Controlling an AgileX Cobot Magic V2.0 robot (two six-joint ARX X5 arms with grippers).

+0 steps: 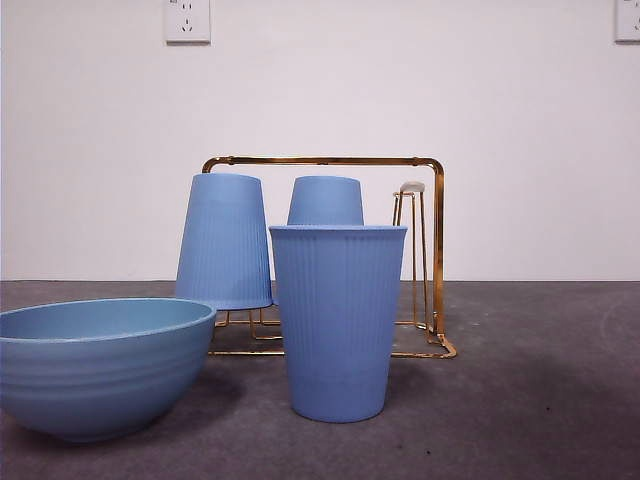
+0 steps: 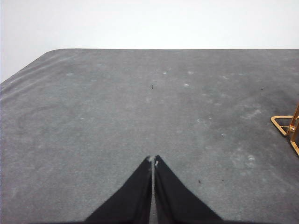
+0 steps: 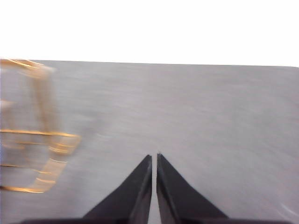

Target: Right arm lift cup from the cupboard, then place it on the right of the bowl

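Note:
In the front view a tall ribbed blue cup (image 1: pixel 338 320) stands upright on the dark table, just right of the wide blue bowl (image 1: pixel 95 365). Behind them the gold wire cupboard (image 1: pixel 437 250) holds two more blue cups upside down on its pegs, one at the left (image 1: pixel 224 242) and one in the middle (image 1: pixel 325 200). Its rightmost peg (image 1: pixel 411 190) is bare. My right gripper (image 3: pixel 154 157) is shut and empty over bare table, with the blurred gold cupboard (image 3: pixel 35 135) to one side. My left gripper (image 2: pixel 153 160) is shut and empty over bare table.
A corner of the gold cupboard (image 2: pixel 287 128) shows at the edge of the left wrist view. The table's far edge meets a white wall with a socket (image 1: pixel 187 20). No arm shows in the front view.

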